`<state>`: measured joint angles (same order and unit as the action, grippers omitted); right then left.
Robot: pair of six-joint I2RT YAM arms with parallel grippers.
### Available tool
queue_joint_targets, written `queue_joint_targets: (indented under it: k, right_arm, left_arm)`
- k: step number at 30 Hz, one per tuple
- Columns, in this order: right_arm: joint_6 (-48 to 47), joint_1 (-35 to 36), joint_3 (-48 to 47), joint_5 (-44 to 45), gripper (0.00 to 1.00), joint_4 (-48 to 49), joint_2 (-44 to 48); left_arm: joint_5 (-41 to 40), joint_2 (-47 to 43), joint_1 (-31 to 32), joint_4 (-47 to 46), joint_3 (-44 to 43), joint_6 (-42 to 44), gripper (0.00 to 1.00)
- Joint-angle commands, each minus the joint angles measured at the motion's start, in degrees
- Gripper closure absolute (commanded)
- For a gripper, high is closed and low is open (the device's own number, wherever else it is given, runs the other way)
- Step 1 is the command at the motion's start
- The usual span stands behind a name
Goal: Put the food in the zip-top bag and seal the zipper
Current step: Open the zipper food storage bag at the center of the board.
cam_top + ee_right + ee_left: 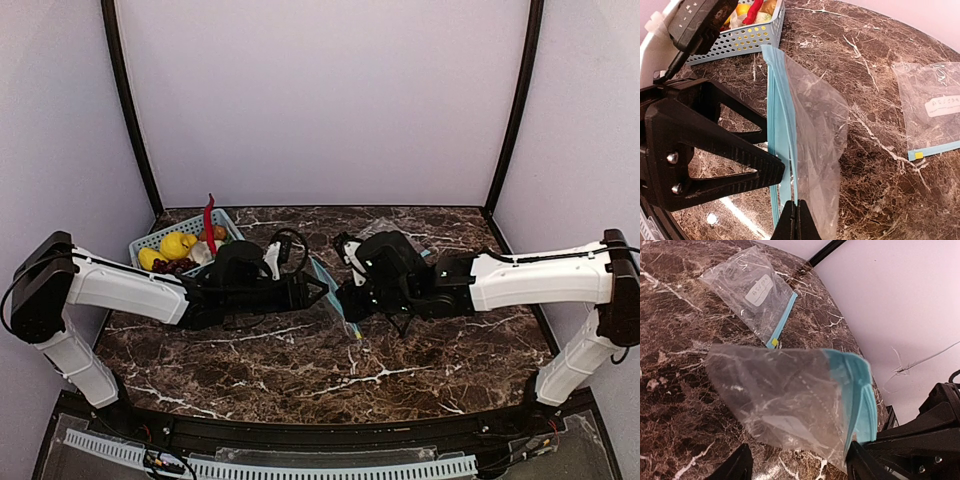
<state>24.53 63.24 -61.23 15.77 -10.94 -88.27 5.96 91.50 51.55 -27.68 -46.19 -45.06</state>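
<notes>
White-shelled arms (130, 290) with black joints, fingers (737, 467) and cables (292, 238).

Two zip-top bags (790, 405) (752, 290), two lemons (176, 243) (148, 258), one chili (209, 222), one grape bunch (172, 266), one basket (747, 37).

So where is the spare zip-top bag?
In the top view the spare zip-top bag lies flat on the marble table, back right, beyond the right gripper.

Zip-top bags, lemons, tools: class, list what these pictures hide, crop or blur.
Lemons: tiny in top view; basket cropped by right wrist view's top edge.
Spare bag's label: writing blurred, left wrist view; cropped at right wrist view's edge.
Left tool: whether it touches the held zip-top bag; mostly below left wrist view's bottom edge.
</notes>
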Motion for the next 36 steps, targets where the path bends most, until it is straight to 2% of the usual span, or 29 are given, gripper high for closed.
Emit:
queue_joint_targets:
  k: [1, 6, 11, 17, 19, 27, 36]
  right_arm:
    - [-0.1, 1.1, -1.9, 2.7, 1.0, -1.3, -1.2]
    - [-0.2, 1.3, -2.5, 3.1, 1.0, -1.8, -2.3]
    - [-0.3, 2.1, -3.5, 4.5, 1.0, -2.6, -3.8]
    - [-0.1, 3.4, -5.0, 6.8, 1.0, -3.6, -5.3]
    - [-0.1, 3.8, -5.5, 7.7, 1.0, -4.0, -5.8]
    - [2.7, 4.0, -6.2, 11.9, 1.0, -6.8, -6.3]
    - [5.7, 4.7, -9.2, 19.8, 1.0, -13.7, -7.4]
  left_arm:
    - [-3.3, 0.1, 0.1, 6.1, -1.7, 1.1, 0.39]
    - [-4.0, 0.1, 0.2, 6.3, -1.8, 0.7, 0.42]
    - [-2.3, 1.0, 0.2, 2.2, -2.5, -0.3, 0.43]
    - [-2.2, 2.9, 0.2, 2.8, -4.7, -0.5, 0.48]
    - [-2.7, 3.1, 0.2, 3.8, -5.1, -0.5, 0.52]
    - [-4.1, 2.1, 0.2, 6.2, -4.3, -0.6, 0.78]
    - [-7.4, 1.3, 0.2, 11.0, -4.0, 0.1, 0.95]
